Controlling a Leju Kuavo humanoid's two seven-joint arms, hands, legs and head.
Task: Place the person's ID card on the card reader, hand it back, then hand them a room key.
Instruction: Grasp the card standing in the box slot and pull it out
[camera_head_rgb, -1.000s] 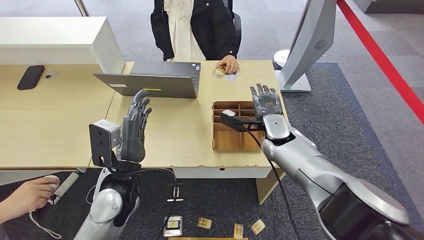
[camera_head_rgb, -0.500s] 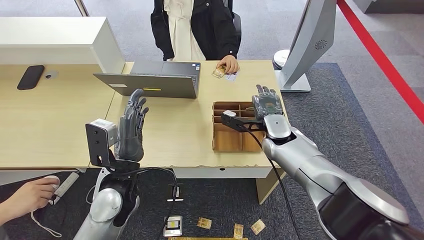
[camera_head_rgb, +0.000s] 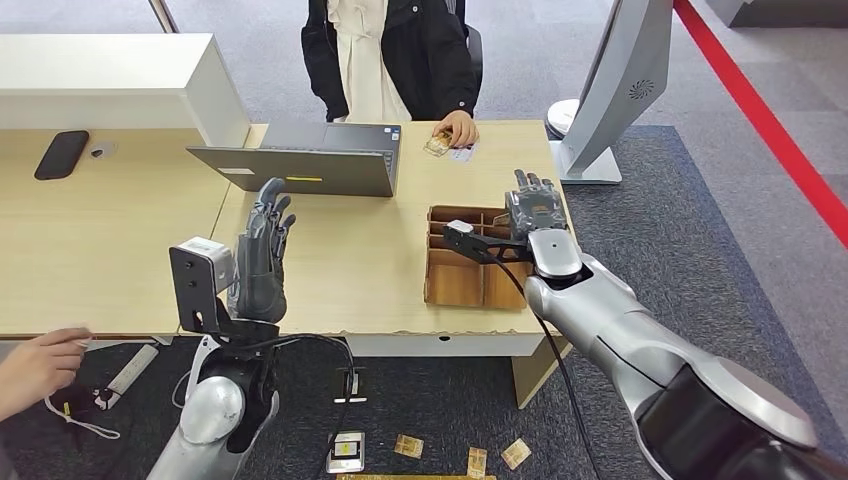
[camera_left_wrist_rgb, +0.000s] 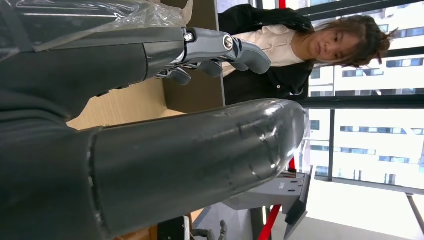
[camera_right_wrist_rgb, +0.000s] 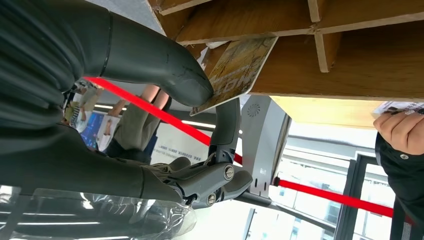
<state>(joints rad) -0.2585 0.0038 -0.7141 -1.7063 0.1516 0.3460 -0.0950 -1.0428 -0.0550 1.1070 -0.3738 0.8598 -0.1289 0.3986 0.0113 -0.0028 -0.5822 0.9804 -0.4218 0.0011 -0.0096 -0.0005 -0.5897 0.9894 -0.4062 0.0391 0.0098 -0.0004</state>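
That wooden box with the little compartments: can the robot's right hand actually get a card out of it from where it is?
Probably yes. The right hand is at the open-topped divided box, its thumb and a finger pinching a gold card at the box's edge, nothing in between.

Matt wooden divider box (camera_head_rgb: 465, 262)
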